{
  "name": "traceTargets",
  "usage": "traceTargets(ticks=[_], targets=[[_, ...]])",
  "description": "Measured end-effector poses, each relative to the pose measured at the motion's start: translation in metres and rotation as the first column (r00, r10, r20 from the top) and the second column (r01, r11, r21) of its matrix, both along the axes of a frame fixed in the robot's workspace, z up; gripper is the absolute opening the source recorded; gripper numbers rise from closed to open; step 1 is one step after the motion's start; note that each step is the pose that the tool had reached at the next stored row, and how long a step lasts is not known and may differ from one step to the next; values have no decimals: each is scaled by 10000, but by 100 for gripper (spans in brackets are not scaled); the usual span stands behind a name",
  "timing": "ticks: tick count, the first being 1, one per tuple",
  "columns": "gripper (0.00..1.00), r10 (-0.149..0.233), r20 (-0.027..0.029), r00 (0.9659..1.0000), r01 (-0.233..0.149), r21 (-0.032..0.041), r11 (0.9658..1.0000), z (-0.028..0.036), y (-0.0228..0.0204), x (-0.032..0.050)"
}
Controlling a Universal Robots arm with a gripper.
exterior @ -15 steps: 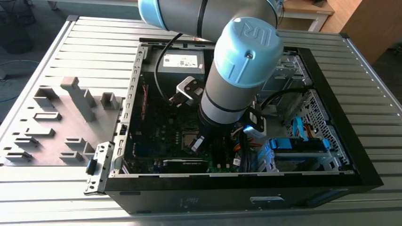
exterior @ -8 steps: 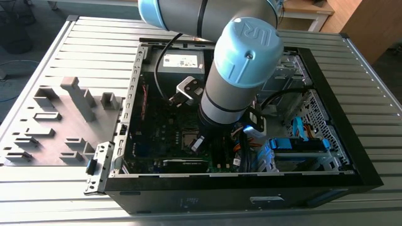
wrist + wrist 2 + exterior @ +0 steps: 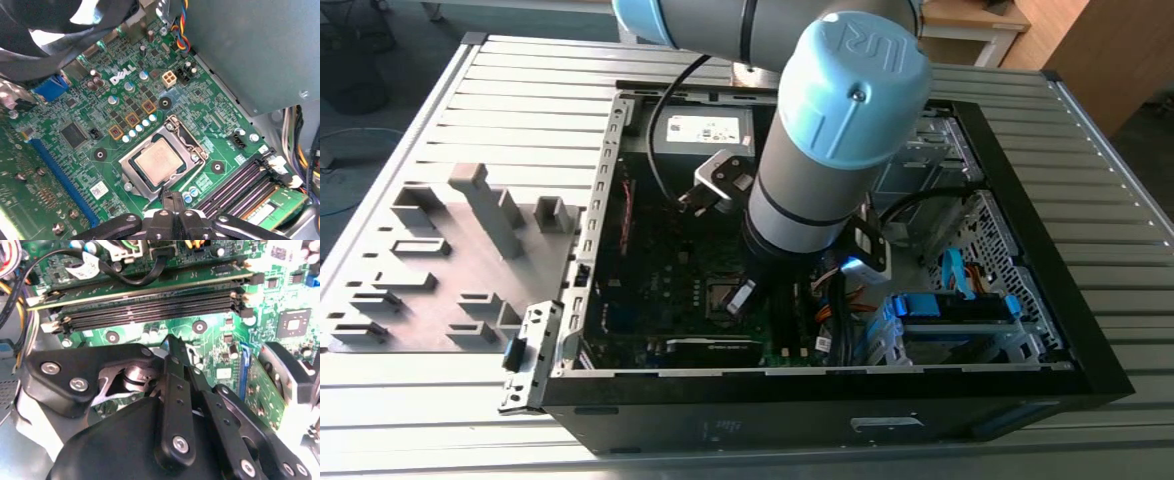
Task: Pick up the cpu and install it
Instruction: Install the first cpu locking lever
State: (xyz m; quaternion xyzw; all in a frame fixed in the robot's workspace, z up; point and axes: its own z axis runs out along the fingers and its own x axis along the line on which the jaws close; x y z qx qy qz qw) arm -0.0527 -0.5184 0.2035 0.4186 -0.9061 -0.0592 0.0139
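Seated flat in the metal-framed socket (image 3: 162, 162) at the green motherboard's (image 3: 75, 150) centre, the cpu (image 3: 159, 161): light, stiff, thin, delicate beneath, best held by opposite edges; just at six o'clock, gripper (image 3: 172, 212) pressed together, empty.

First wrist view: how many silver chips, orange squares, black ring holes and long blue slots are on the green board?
cpu (silver chip): 1
orange-framed squares: 3
black-ringed holes: 3
long blue slot: 1
Total: 8
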Motion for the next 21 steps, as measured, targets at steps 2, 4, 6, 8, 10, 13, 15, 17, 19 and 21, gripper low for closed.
traceTargets(ticks=[2,4,6,8,10,13,15,17,19,21], targets=[[11,0,0,10000,0,-2,10000,26,0,0],[11,0,1,10000,0,1,10000,26,0,0],[11,0,0,10000,0,1,10000,26,0,0],[11,1,-30,10000,-1,34,10000,28,-2,1],[11,2,-159,9999,0,145,9999,27,-4,5],[11,5,-343,9994,4,260,9997,26,-6,10],[11,6,-417,9991,8,322,9995,24,-6,12],[11,9,-506,9987,11,381,9993,25,-8,15],[11,12,-570,9984,13,444,9990,26,-9,16],[11,16,-635,9980,16,499,9988,24,-12,18]])
